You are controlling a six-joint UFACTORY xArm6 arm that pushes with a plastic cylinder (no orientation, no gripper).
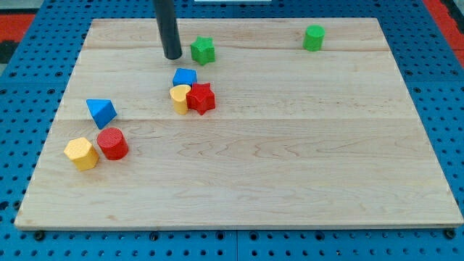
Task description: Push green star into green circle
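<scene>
Green star point(204, 50) and green circle point(314, 38) were seen well apart on the counter point(290, 159); push unfinished. My tip point(172, 56) stood just left of star. No hand was fitted.

Pale matt wooden board point(290, 167), matt plastic-looking green star point(203, 50), perforated blue table point(449, 109).

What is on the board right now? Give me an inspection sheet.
Surface: wooden board, flat.
Job's things: green star near the view's top; green circle far to its right, apart.
Clutter: blue block, yellow block and red star clustered; blue triangle, red cylinder, yellow hexagon at the view's left.
Tool: my tip just left of the green star.
Cables: nothing seen.
Surroundings: blue pegboard.
</scene>
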